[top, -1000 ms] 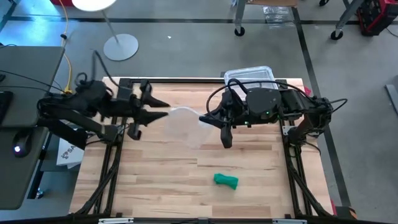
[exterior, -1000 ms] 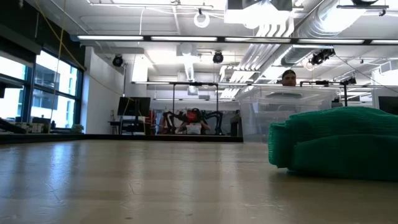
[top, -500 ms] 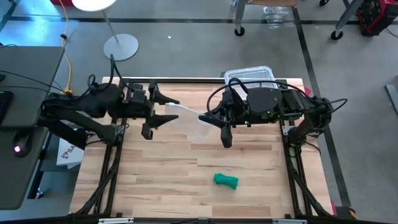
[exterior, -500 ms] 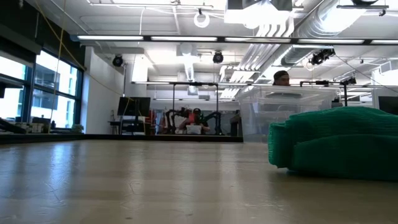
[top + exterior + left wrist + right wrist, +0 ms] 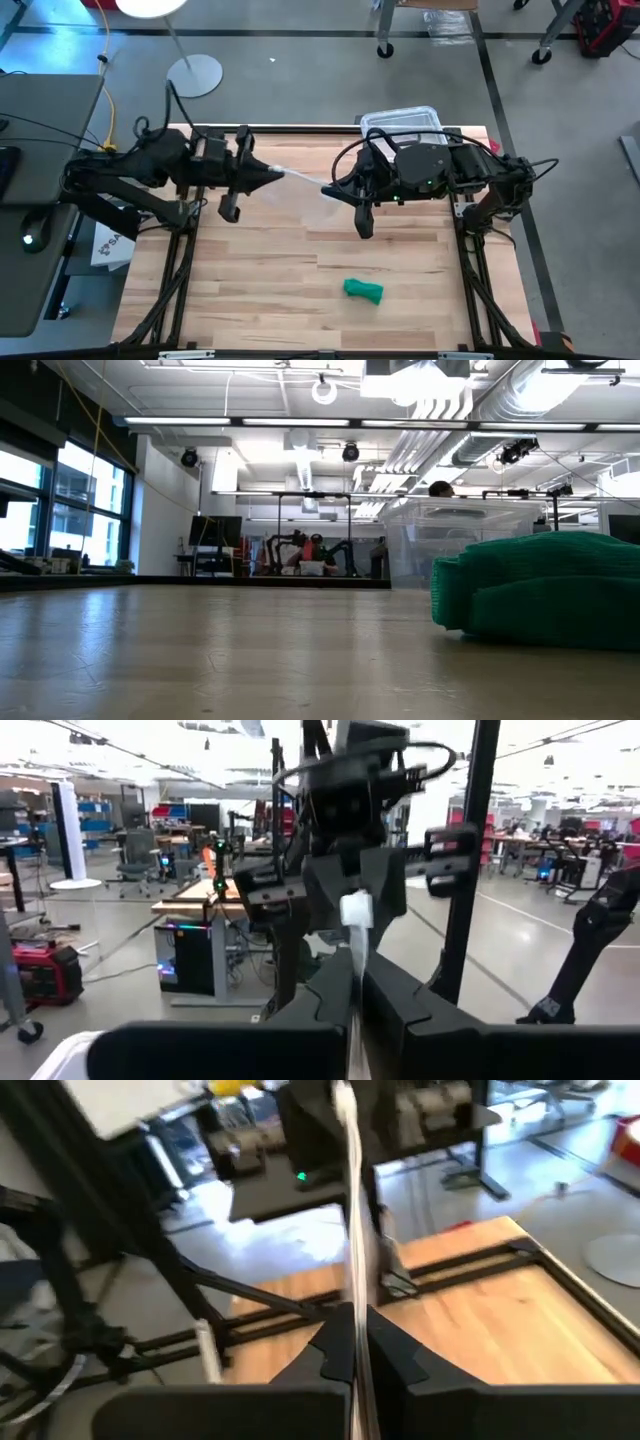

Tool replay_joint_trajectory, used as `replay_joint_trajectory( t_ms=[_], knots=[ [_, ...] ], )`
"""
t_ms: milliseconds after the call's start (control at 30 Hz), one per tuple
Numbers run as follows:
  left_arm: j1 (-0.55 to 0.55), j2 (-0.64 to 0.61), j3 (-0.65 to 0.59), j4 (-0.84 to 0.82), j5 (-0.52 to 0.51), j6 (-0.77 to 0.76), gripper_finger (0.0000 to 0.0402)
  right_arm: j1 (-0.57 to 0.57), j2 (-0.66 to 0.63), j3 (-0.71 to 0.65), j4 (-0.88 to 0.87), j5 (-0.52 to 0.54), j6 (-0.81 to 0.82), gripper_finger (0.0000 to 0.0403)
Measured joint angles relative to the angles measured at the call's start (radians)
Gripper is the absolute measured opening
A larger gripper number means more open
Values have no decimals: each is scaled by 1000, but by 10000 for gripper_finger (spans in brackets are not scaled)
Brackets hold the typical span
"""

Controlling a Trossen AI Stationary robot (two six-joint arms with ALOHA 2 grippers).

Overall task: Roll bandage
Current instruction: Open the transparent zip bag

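Observation:
The bandage (image 5: pixel 363 290) is a small green roll lying on the wooden table near its front edge; it also shows at the right of the low view (image 5: pixel 540 592). No gripper is near it. Above the table's far half, a clear plastic bag (image 5: pixel 300 180) is strung between my two grippers, its top edge a thin pale band. My left gripper (image 5: pixel 272 172) is shut on the bag's left end. My right gripper (image 5: pixel 326 189) is shut on its right end. Neither gripper shows in the low view. My left gripper pinches the bag's left end (image 5: pixel 354 982) between its two fingers, coming about level from the table's left. The bag is clear of the table and runs straight on to the other gripper. One layer or several, I cannot tell. My right gripper pinches the bag's right end (image 5: pixel 354 1320) between its two fingers, coming from the table's right and slanting slightly down. The plastic hangs from a top edge that runs straight across to the left gripper (image 5: pixel 345 1105), clear of the table.
A clear plastic box (image 5: pixel 400 121) stands at the table's far edge behind the right arm, and shows behind the bandage in the low view (image 5: pixel 450 540). A lamp base (image 5: pixel 194 75) stands on the floor beyond. Bare wood (image 5: pixel 260 280) lies left of the bandage.
My left gripper shifted slightly toward the right gripper, and then shut on the bag's left end. The bag, which hung spread out and loose from the right gripper, now hangs from its top edge, drawn straight between both grippers. The bandage has not moved.

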Motion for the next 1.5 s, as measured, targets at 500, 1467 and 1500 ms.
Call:
replay_joint_trajectory(
  t_ms=[500, 1467, 1500],
  knots=[
    [-1, 2, 109, -253, -95, 52, 1, -43, -7, 67, -29, 71, -80, 153],
    [-1, 118, 109, -430, 8, -1, 0, -91, 130, 49, 37, -141, -216, 124],
    [-1, 120, 109, -433, 9, -1, 0, -91, 132, 50, 21, -134, -215, 124]
  ],
)
